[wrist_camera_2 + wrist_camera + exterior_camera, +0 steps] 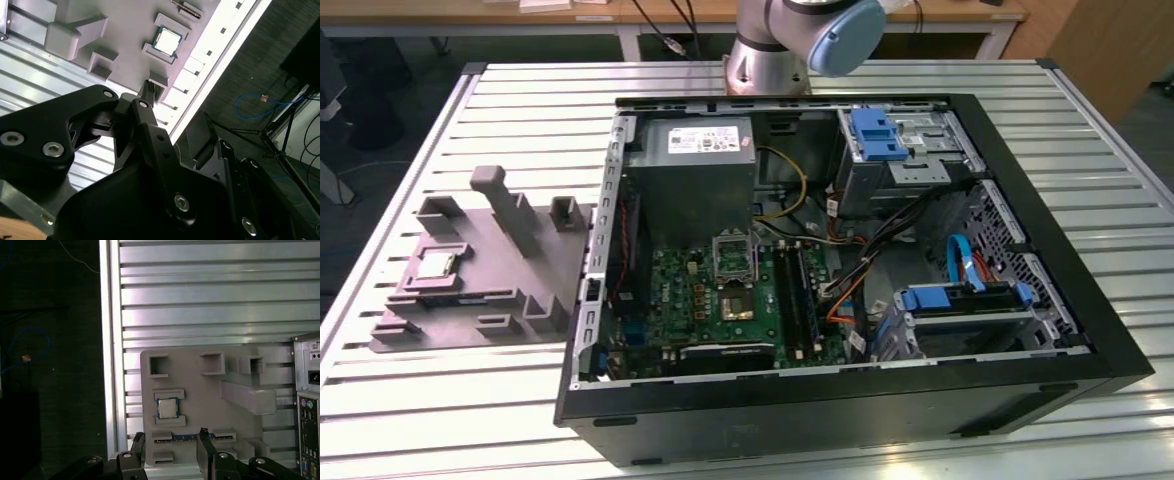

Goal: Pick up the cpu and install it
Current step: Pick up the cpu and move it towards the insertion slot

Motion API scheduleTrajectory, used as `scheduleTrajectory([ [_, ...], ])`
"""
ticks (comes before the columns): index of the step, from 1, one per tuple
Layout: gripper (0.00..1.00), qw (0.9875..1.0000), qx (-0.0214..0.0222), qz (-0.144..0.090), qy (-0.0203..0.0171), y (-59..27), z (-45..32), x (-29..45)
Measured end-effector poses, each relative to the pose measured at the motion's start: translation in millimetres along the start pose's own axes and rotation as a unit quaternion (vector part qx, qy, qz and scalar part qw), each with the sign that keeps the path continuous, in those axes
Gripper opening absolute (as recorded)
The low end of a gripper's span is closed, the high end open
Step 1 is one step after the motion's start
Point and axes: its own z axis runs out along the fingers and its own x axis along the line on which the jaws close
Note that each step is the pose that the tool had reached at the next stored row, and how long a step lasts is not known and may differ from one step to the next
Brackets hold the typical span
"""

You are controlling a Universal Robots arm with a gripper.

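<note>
The cpu (pixel 435 263) is a small pale silvery square lying flat in a recess of the grey moulded tray (pixel 507 285), at the exterior view's left of the open computer case. Both wrist views look down on the cpu (pixel 166 408) (pixel 166 41) in the tray (pixel 200 385). My gripper (pixel 170 446) hovers well above the tray, its two black fingers (pixel 204 447) spread apart with nothing between them. The silvery socket frame (pixel 734 259) sits on the green motherboard inside the case.
The open black computer case (pixel 1067 300) holds a grey power supply (pixel 694 170), cables and blue-clipped drive cages (pixel 961 300). A memory stick (pixel 182 438) lies in a tray slot. The slatted metal table (pixel 454 400) ends close beside the tray, with dark floor (pixel 50 365) beyond.
</note>
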Motion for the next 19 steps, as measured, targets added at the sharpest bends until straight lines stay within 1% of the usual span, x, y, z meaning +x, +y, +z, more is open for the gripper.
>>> scheduleTrajectory([
  [12, 0.54, 1.0000, 0.0000, 0.000, 0.0000, 0.0, 0.3, 0.0],
  [14, 0.65, 1.0000, 0.0000, -0.001, -0.0001, 0.0, 0.9, -0.1],
  [15, 0.65, 1.0000, 0.0000, -0.002, -0.0001, -0.1, 1.7, 0.0],
  [16, 0.72, 1.0000, -0.0001, -0.005, 0.0001, -0.1, 2.6, 0.0],
  [19, 0.72, 0.9998, -0.0003, -0.018, 0.0005, -0.2, 7.4, 0.1],
])
